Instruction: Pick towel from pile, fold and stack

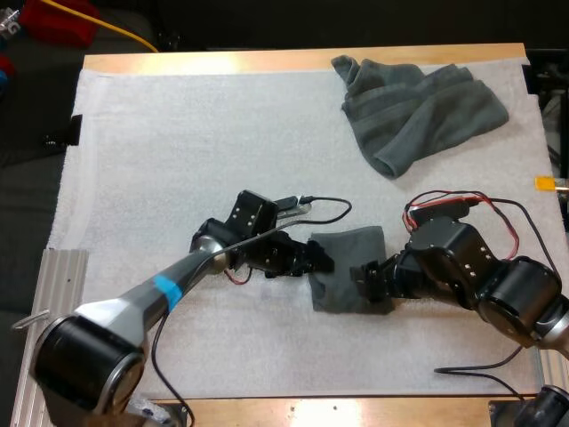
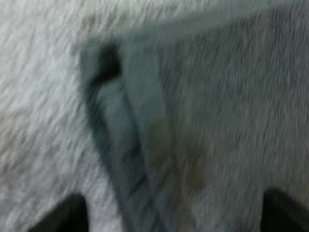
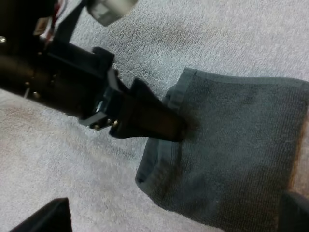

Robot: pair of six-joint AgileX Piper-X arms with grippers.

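A small folded grey-green towel point(image 1: 345, 267) lies flat on the white mat near the front centre. My left gripper point(image 1: 320, 260) sits low at its left edge. In the left wrist view the left gripper point(image 2: 171, 213) is open, its fingertips point(image 2: 60, 216) wide apart over the towel's layered folded edge point(image 2: 130, 145). My right gripper point(image 1: 366, 277) is over the towel's right side. The right gripper point(image 3: 169, 215) is also open above the folded towel point(image 3: 241, 145), and the left arm's black finger point(image 3: 149, 118) touches that towel's hem. A crumpled towel point(image 1: 418, 107) lies at the back right.
The white mat point(image 1: 178, 151) covers most of the wooden table point(image 1: 267, 60). Both arms crowd the front centre. Open mat stretches across the left and middle back. A metal rail point(image 1: 53, 285) runs along the front left.
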